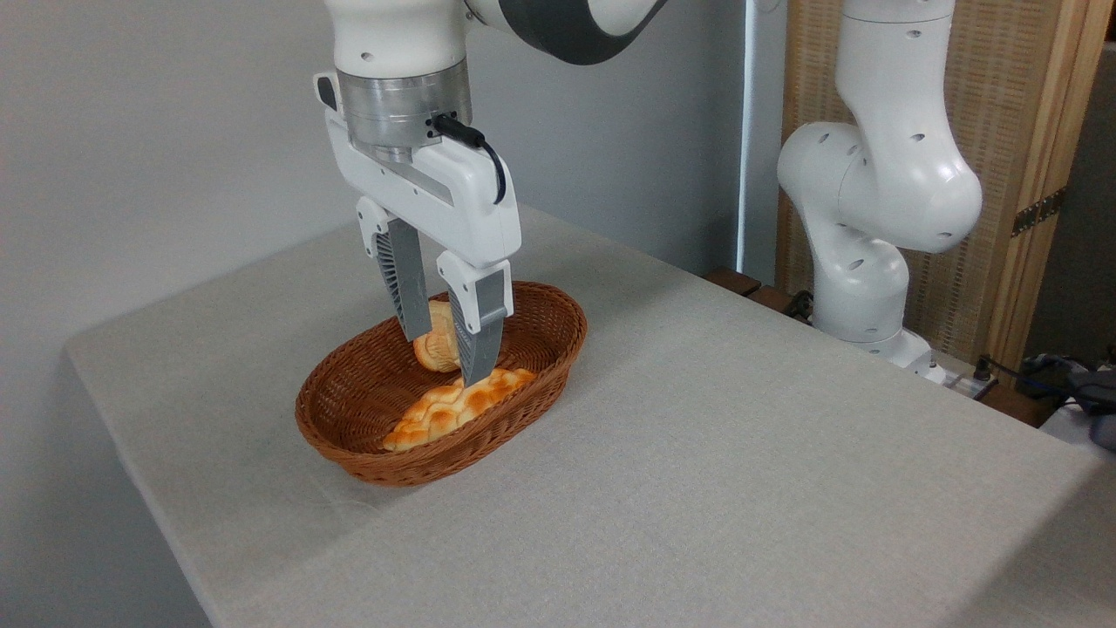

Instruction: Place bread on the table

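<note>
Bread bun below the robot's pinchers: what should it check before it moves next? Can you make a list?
1. Gripper fingers on both sides of the small bun: not ok, they are above it.
2. Grip tight enough: cannot tell.
3. Bun clear of the basket rim: not ok, it sits low inside.
4. Long braided loaf left behind, not snagged: cannot tell.
5. Bare table beside the basket for setting down: ok.

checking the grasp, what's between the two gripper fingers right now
In the camera view, the small bun sits below the gripper fingers, inside the basket; whether they have any grip on it, I cannot tell. A longer braided loaf lies just below it.
</note>
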